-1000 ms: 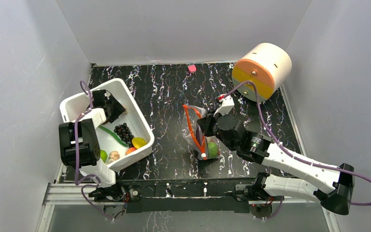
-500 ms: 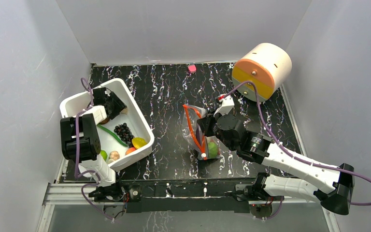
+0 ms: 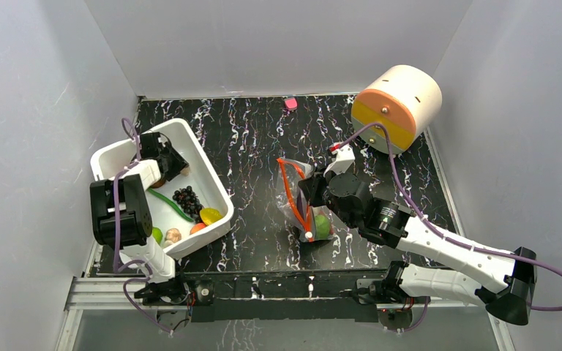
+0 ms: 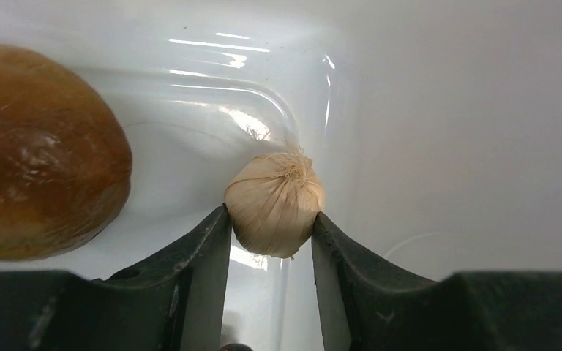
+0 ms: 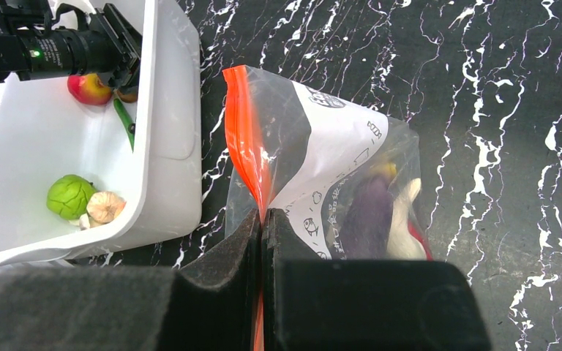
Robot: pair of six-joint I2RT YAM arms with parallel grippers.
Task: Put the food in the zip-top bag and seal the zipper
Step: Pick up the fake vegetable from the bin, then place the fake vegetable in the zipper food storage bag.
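Observation:
Inside the far corner of the white tub (image 3: pixel 206 159), my left gripper (image 3: pixel 170 162) (image 4: pixel 271 213) is shut on a pale garlic bulb (image 4: pixel 274 205), with both fingers touching its sides. A brown round food (image 4: pixel 40 153) lies just left of it. The zip-top bag (image 3: pixel 300 191) (image 5: pixel 336 139) stands at the table's middle, and my right gripper (image 5: pixel 262 216) is shut on its orange-red zipper (image 5: pixel 245 139). A purple eggplant (image 5: pixel 369 212) and a green round fruit (image 3: pixel 323 225) show through the bag. Black grapes (image 3: pixel 187 197), a green fruit (image 5: pixel 69 196) and an apple (image 5: pixel 89 88) lie in the tub.
A big white-and-orange cylinder (image 3: pixel 396 106) lies at the far right corner. A small pink thing (image 3: pixel 290 103) sits by the back wall. White walls close in the black marbled table (image 3: pixel 249 139) on three sides. The tub also holds a long green pod (image 3: pixel 170 205) and a yellow piece (image 3: pixel 210 215).
My left gripper has shifted a little in the tub's far corner and its jaws have narrowed onto the garlic bulb. The right arm and the bag have not moved.

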